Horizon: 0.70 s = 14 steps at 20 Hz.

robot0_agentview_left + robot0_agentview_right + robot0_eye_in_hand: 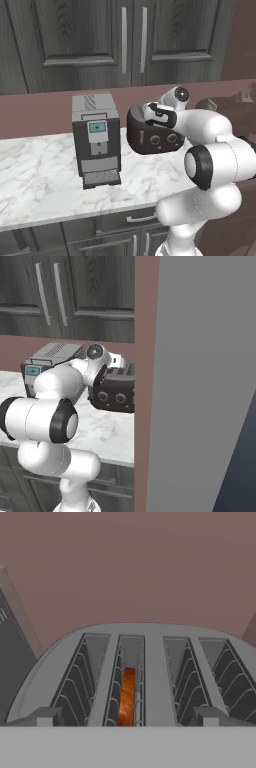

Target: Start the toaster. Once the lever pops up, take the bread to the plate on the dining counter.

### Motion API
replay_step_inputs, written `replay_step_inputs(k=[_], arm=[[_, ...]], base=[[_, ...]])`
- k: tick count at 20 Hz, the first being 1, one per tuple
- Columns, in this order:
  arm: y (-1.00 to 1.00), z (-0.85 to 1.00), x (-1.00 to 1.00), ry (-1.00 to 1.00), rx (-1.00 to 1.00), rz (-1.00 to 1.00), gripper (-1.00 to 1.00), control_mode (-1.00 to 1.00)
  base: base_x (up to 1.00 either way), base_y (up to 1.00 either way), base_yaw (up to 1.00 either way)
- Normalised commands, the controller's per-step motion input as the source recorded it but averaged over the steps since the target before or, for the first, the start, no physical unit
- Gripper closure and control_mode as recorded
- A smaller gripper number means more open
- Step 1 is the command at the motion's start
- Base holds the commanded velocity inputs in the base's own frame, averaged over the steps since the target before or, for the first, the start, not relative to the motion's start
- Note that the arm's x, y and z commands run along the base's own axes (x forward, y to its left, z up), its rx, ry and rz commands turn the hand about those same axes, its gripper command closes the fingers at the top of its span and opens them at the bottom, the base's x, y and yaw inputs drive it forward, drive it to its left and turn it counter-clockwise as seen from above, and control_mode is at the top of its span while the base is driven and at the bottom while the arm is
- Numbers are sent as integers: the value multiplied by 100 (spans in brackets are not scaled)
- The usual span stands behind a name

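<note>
Early stage: bread (128, 697) seated in toaster (152, 137) slot, nothing carried yet.
Tool (128, 717) spread open and empty above slots; lever press, lift-out, plate delivery all remaining.

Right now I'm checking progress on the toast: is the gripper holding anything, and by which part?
Nothing is held. The gripper is open above the toaster, and the bread sits down in a slot, untouched.

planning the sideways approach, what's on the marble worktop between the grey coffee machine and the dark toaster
Nothing: in the left base view only bare white grey-veined marble worktop separates the boxy grey coffee machine from the dark rounded toaster.
</note>
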Motion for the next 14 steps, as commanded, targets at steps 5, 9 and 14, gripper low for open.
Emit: replay_step_inputs(k=[5, 9, 14], arm=[[0, 0, 0, 0, 0, -2, -100, -100], [1, 0, 0, 0, 0, -3, -100, -100], [6, 0, 0, 0, 0, -4, -100, -100]], base=[[0, 0, 0], [0, 0, 0], [0, 0, 0]])
